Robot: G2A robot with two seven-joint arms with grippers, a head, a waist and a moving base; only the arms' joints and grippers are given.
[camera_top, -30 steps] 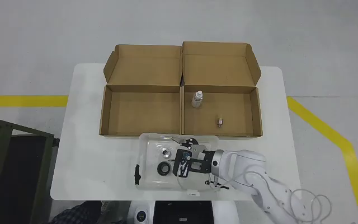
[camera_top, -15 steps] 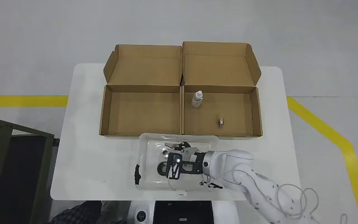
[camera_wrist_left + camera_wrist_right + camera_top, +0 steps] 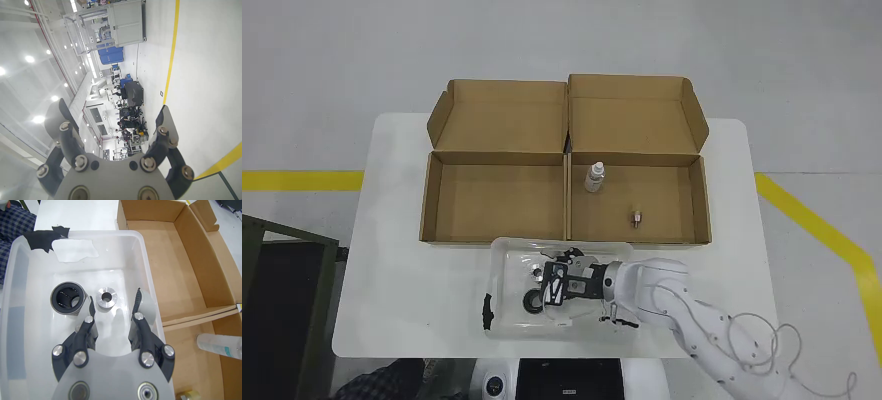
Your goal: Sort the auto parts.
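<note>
Firstly, the surface: a white table (image 3: 402, 260) with rounded corners, on a pale grey floor (image 3: 322, 80) crossed by a yellow line (image 3: 302, 180).

- **Room:** a bright hall with ceiling lamps and a glazed aluminium enclosure (image 3: 113, 24), seen past the left gripper (image 3: 113, 106), whose fingers are spread on nothing.
- **Right gripper (image 3: 115, 294):** fingers apart and holding nothing, inside a clear plastic bin (image 3: 140, 247).
- **Between its fingertips:** a steel bushing (image 3: 106, 300), a short cylinder bored through, with a machined face.
- **Just outside one finger:** a linear bearing (image 3: 67, 298), a steel sleeve with a black end ring.
- **On the bin rim beyond the fingertips:** torn black tape (image 3: 41, 238) and a torn white label (image 3: 75, 251).
- **Past the bin:** a corrugated cardboard box (image 3: 497, 195), flaps open, and beside it a second cardboard box (image 3: 667, 195) holding a plastic bottle (image 3: 595, 177) and a small metal fitting (image 3: 637, 216).
</note>
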